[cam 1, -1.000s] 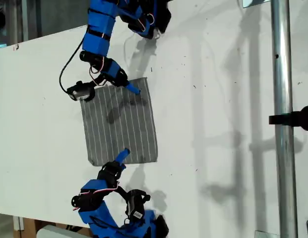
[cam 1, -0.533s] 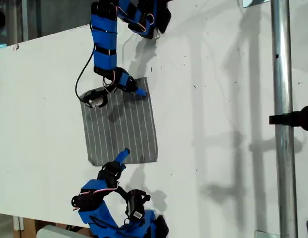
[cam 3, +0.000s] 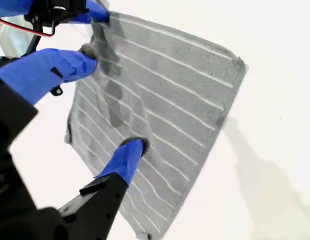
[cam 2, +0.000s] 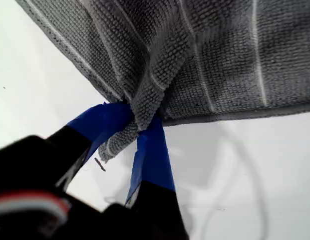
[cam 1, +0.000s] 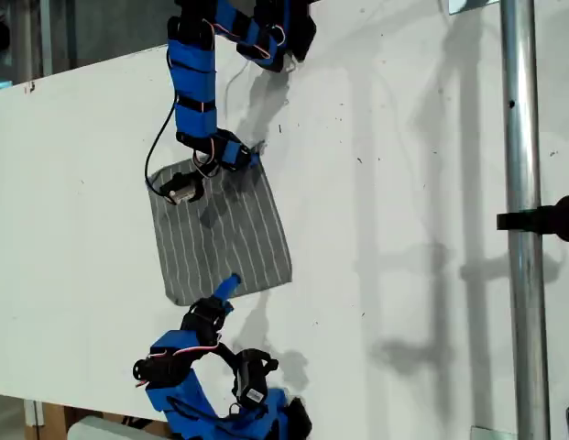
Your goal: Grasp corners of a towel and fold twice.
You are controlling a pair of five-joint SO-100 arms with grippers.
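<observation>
My first gripper [cam 2: 137, 131] has its two blue fingers pressed together on a bunched corner [cam 2: 126, 137] of the towel [cam 2: 209, 60], with a fold of grey pile squeezed up between them and a small tip of cloth hanging out below the pinch. In the exterior view this gripper [cam 1: 250, 158] sits at the upper edge of the towel [cam 1: 224, 240], at the corner nearest the top of that view, and the cloth there is puckered toward the fingers.

My second gripper [cam 3: 110, 107] is spread wide. One blue finger [cam 3: 126, 159] has its tip held well above the striped cloth, a short way in from the near edge; the other finger [cam 3: 55, 70] is raised well apart from it, above the towel's far side as the second wrist view sees it. Nothing lies between the two. In the exterior view this gripper [cam 1: 225, 287] shows as a blue tip over the lower edge of the towel, toward the exterior view's left.

The towel lies mostly flat on the white table [cam 1: 403, 275], a grey sheet with thin white pinstripes, set in the exterior view's left half between the two arms. Its outline is skewed, with the lower corners resting on the surface.

Down the exterior view's right side runs a metal pole [cam 1: 520, 229], well apart from the cloth.
</observation>
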